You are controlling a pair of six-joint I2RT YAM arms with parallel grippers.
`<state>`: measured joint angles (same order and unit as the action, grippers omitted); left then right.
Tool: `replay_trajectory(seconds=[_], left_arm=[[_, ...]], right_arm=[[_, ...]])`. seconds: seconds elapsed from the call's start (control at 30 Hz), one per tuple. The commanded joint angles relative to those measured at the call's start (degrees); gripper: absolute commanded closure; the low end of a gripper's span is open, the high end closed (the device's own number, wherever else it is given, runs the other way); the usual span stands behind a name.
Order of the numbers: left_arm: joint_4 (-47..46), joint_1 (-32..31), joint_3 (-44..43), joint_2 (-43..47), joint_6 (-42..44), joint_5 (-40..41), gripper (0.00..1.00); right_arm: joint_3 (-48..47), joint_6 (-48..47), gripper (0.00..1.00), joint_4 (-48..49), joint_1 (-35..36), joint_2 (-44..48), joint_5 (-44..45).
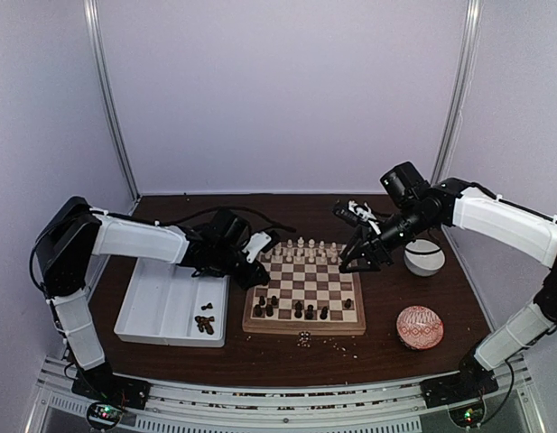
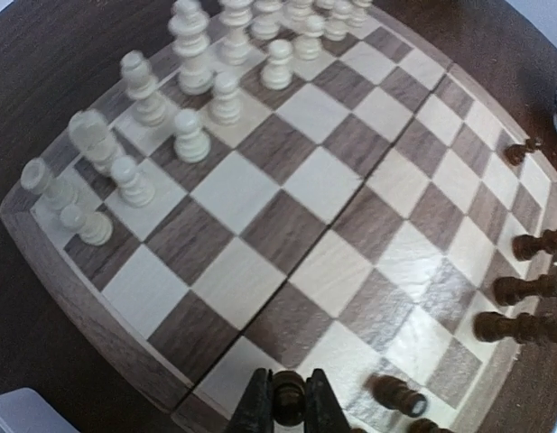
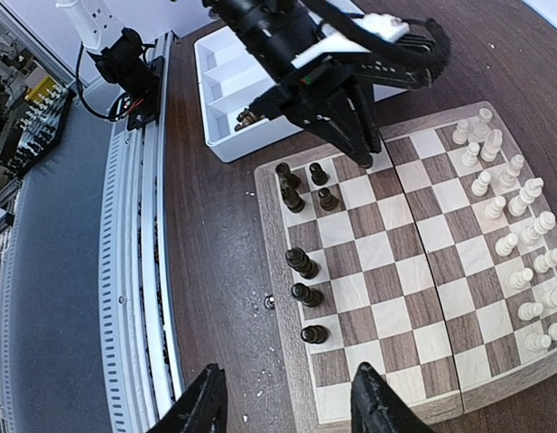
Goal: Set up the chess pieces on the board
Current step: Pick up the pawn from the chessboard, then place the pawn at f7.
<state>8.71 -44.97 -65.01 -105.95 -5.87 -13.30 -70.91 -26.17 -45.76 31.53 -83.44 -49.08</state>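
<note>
The board (image 1: 305,287) lies mid-table. Cream pieces (image 1: 305,247) stand in its far rows and several dark pieces (image 1: 296,309) stand in its near rows. My left gripper (image 1: 267,244) hovers over the board's left edge, shut on a dark piece (image 2: 288,394) held between its fingers (image 2: 256,410). Cream pieces (image 2: 192,86) and dark pieces (image 2: 517,298) show in the left wrist view. My right gripper (image 1: 357,262) is open and empty above the board's right side. In the right wrist view its fingers (image 3: 206,401) spread wide over the board's edge (image 3: 301,397) near dark pieces (image 3: 303,293).
A white divided tray (image 1: 156,311) left of the board holds a few dark pieces (image 1: 204,323). A white bowl (image 1: 425,257) and a red patterned bowl (image 1: 420,327) sit to the right. Pale crumbs (image 1: 305,338) lie before the board.
</note>
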Motion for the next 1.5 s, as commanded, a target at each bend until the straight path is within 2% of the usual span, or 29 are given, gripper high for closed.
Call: replay_trajectory(seconds=[0.0,0.17,0.4,0.73,1.47], left_arm=[[4.2,-4.7,-4.7,4.6,2.8,-2.7,0.96],[11.1,-7.3,-9.4,2.7,4.3,-4.3,0.96],[13.2,-9.2,-12.0,-1.1,4.9,-3.2,0.96],[15.9,-9.8,-15.0,-6.0,5.9,-1.1,0.95],[18.6,-10.0,-17.6,-9.2,7.3,0.7,0.95]], right_arm=[[2.4,0.0,0.53,3.4,-2.4,2.4,-1.3],[4.8,0.4,0.53,5.8,-5.9,4.2,-1.8],[6.6,0.4,0.53,6.7,-9.6,5.4,-4.7],[6.8,0.1,0.53,6.5,-10.2,6.1,-5.8],[6.6,-0.4,0.53,5.8,-10.6,5.2,-6.9]])
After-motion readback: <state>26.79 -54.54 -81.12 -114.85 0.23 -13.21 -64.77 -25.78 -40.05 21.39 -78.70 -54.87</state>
